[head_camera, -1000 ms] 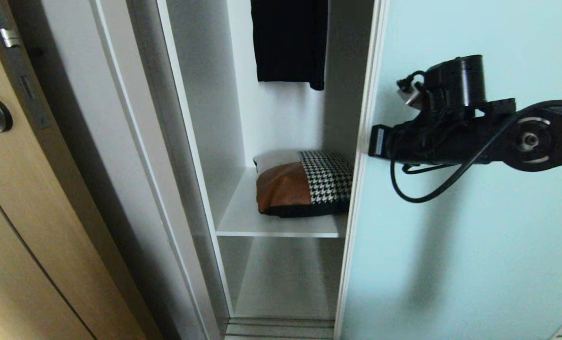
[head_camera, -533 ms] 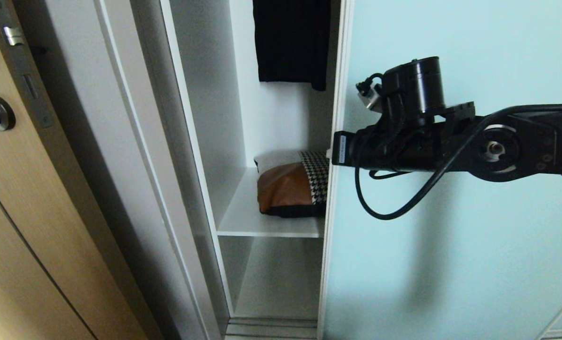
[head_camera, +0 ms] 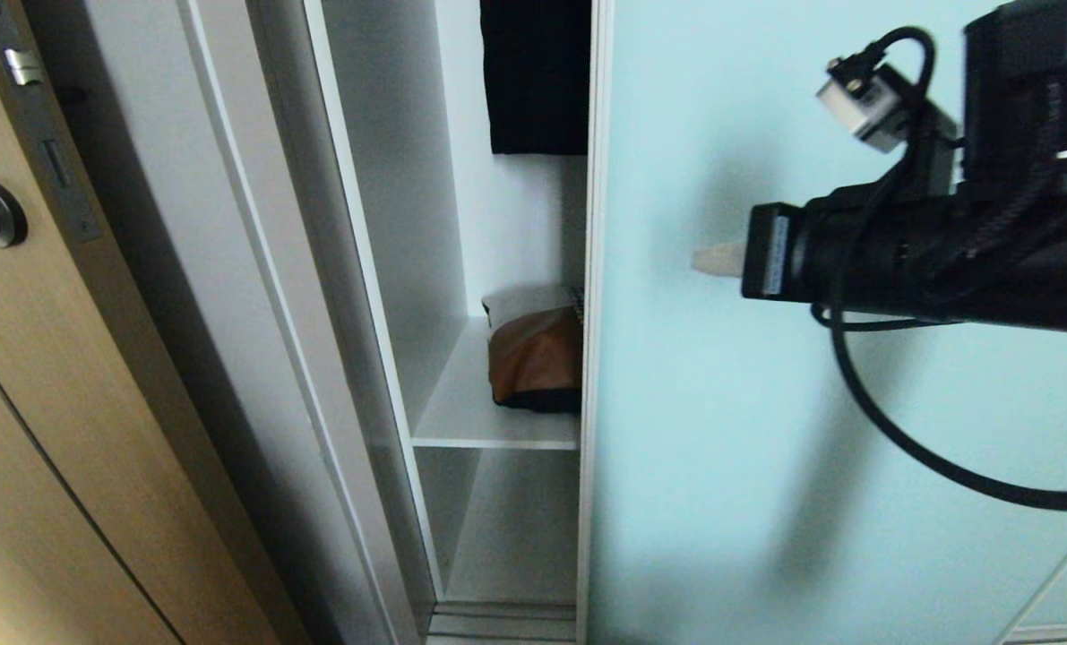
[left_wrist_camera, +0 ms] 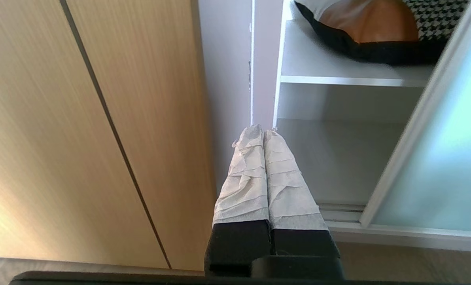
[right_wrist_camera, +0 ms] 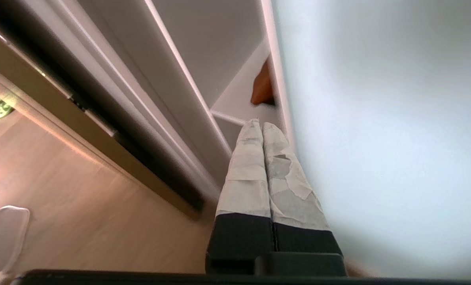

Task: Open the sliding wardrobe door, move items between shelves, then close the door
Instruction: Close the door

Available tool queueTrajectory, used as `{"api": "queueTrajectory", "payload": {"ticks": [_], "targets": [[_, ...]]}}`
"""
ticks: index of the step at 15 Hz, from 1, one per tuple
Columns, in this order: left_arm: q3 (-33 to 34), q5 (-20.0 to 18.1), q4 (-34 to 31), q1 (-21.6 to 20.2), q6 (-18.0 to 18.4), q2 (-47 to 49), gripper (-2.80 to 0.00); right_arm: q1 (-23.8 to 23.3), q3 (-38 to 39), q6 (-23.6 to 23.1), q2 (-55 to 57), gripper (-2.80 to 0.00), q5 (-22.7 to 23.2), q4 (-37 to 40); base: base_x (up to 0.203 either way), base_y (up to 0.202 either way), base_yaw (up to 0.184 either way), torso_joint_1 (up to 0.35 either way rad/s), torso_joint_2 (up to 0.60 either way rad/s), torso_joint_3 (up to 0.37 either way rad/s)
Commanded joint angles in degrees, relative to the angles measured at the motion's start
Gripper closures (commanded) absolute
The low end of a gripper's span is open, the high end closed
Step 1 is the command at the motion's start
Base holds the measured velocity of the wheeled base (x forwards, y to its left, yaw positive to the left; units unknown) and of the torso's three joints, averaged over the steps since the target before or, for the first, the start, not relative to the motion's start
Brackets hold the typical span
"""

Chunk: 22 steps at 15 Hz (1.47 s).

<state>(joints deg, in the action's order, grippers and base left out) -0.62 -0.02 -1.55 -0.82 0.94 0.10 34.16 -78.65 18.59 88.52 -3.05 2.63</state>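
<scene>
The pale aqua sliding wardrobe door covers most of the opening, leaving a narrow gap on the left. Through that gap shows the tan and white end of the cushion, lying on the upper white shelf. Its houndstooth part shows only in the left wrist view. A lower shelf is bare. My right gripper is shut and empty, tilted downward in front of the door pane, right of its left frame edge. My left gripper is shut, empty and low, pointing at the wardrobe's left post.
A black garment hangs above the cushion. A light-brown wooden door with a metal lock plate stands to the left of the white wardrobe side panel. The door track runs along the floor.
The sliding door has moved left and now hides the cushion's houndstooth part. My right arm left the door's left edge and drew back to the right, nearer the camera.
</scene>
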Motion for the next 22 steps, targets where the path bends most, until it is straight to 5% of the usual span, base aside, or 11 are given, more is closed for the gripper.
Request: {"api": "queueTrajectory", "payload": {"ticks": [1, 5, 12, 15, 22], "targets": [[0.0, 0.0, 0.0, 0.0, 0.0, 0.1, 0.00, -3.2, 4.7, -2.4, -13.1, 0.00, -0.2, 0.2, 0.000, 0.000, 0.000, 0.000, 0.00, 0.000], [0.0, 0.0, 0.0, -0.1, 0.0, 0.1, 0.00, -13.1, 20.4, -9.9, -33.8, 0.00, 0.4, 1.3, 0.000, 0.000, 0.000, 0.000, 0.00, 0.000], [0.0, 0.0, 0.0, 0.0, 0.0, 0.1, 0.00, -25.2, 56.6, -15.3, -70.3, 0.00, 1.4, 2.9, 0.000, 0.000, 0.000, 0.000, 0.00, 0.000], [0.0, 0.0, 0.0, -0.1, 0.0, 0.0, 0.00, -27.8, 60.0, -11.6, -72.8, 0.00, 1.1, 9.7, 0.000, 0.000, 0.000, 0.000, 0.00, 0.000], [0.0, 0.0, 0.0, -0.1, 0.0, 0.0, 0.00, -32.4, 64.8, -12.7, -74.7, 0.00, 2.9, 8.9, 0.000, 0.000, 0.000, 0.000, 0.00, 0.000]]}}
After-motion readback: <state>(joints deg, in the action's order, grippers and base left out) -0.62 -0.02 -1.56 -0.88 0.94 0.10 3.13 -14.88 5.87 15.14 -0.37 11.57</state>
